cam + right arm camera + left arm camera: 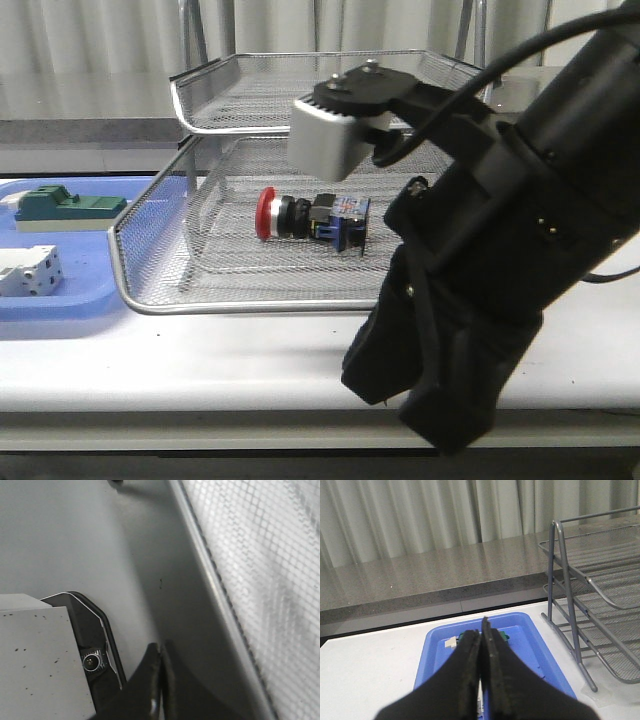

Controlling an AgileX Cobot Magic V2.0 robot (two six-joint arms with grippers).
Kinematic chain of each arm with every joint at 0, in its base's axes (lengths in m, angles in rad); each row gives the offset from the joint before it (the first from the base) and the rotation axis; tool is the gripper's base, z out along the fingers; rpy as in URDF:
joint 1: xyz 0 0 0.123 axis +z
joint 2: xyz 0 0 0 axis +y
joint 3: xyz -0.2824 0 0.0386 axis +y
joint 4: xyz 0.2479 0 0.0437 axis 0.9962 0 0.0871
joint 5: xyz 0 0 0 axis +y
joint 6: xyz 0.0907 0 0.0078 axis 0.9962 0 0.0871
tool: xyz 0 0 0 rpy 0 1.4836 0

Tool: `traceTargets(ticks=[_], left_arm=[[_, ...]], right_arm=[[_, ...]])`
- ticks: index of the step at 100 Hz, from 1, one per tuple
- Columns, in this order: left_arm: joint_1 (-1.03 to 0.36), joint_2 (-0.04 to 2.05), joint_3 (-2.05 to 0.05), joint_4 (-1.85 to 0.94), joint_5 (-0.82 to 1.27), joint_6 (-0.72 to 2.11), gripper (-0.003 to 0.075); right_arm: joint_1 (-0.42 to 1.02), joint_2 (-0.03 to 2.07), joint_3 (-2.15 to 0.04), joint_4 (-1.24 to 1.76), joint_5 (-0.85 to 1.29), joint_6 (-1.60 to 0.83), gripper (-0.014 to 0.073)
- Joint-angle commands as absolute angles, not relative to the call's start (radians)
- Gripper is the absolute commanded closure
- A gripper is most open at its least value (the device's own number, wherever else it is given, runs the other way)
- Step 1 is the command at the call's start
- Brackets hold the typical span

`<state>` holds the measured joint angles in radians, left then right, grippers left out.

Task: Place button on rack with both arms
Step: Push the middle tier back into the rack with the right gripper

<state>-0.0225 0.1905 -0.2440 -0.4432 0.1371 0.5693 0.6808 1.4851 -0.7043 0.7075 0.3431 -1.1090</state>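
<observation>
We see a lab-like test bench: a plain white table [200, 350], pale curtains [420, 515] behind a grey counter [420, 580], and a blue parts tray [530, 650] at the left.

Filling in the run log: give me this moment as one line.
red-headed push-button switch: lying in silver wire-mesh rack lower tray | left hand: shut, empty, over blue plastic tray | right hand: shut, empty

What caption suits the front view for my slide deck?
Red-headed button lying on its side in the wire rack's lower tray, black robot arm in the foreground.
</observation>
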Motion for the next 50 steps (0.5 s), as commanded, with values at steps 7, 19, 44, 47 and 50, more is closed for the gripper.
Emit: traceTargets(ticks=[7, 19, 44, 47, 50], left_arm=[[-0.021, 0.200, -0.272, -0.457, 0.062, 0.563, 0.0740], [-0.021, 0.200, -0.272, -0.457, 0.062, 0.563, 0.0740], [-0.021, 0.200, -0.272, -0.457, 0.062, 0.563, 0.0740], [-0.021, 0.200, -0.272, -0.457, 0.062, 0.563, 0.0740], [-0.021, 0.200, -0.272, -0.457, 0.062, 0.563, 0.0740]], right_arm=[[0.684, 1.505, -0.778, 0.670, 0.290, -1.119, 0.0658], [0.683, 1.547, -0.830, 0.646, 0.288, -1.119, 0.0658], [0.644, 1.639, -0.954, 0.594, 0.268, -1.119, 0.0664], [0.634, 1.652, -0.969, 0.586, 0.269, -1.119, 0.0664], [0.619, 1.667, -0.989, 0.579, 0.269, -1.119, 0.0664]])
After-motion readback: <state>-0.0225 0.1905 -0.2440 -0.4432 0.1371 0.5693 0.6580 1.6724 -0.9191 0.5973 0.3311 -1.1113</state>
